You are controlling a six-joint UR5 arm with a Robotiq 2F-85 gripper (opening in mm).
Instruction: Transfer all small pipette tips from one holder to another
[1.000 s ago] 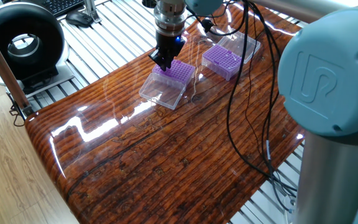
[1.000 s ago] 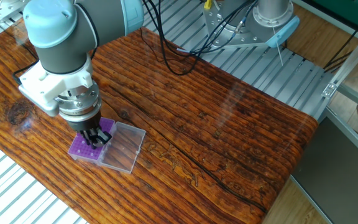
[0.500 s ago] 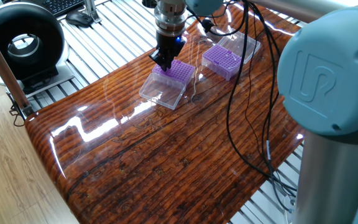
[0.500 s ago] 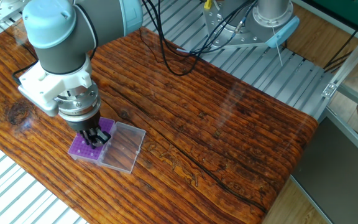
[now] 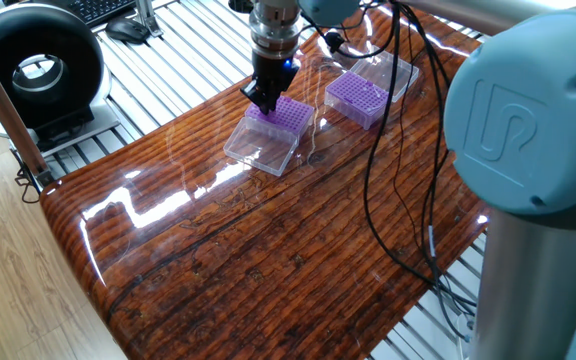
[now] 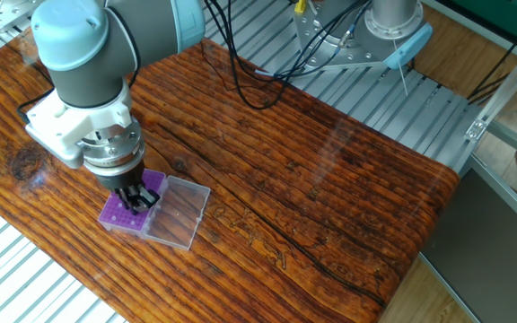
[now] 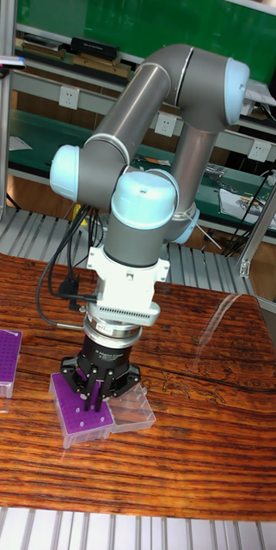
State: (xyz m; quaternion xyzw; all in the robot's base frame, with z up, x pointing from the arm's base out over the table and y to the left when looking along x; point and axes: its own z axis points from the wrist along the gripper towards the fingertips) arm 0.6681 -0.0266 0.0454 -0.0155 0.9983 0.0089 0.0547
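- Purple near box (image 5: 281, 117) sits under the gripper (image 5: 265, 97) in one fixed view; the far box (image 5: 358, 97), well apart, shows a dotted grid of mostly empty holes (image 5: 356, 93); fingers close together, hold unclear.
- Other fixed view: gripper (image 6: 138, 199) low over the box (image 6: 126, 210); a pick or placement seems underway.
- Tall fixed view: fingertips just above scattered tips (image 7: 83, 406); next calls for a straight vertical move.
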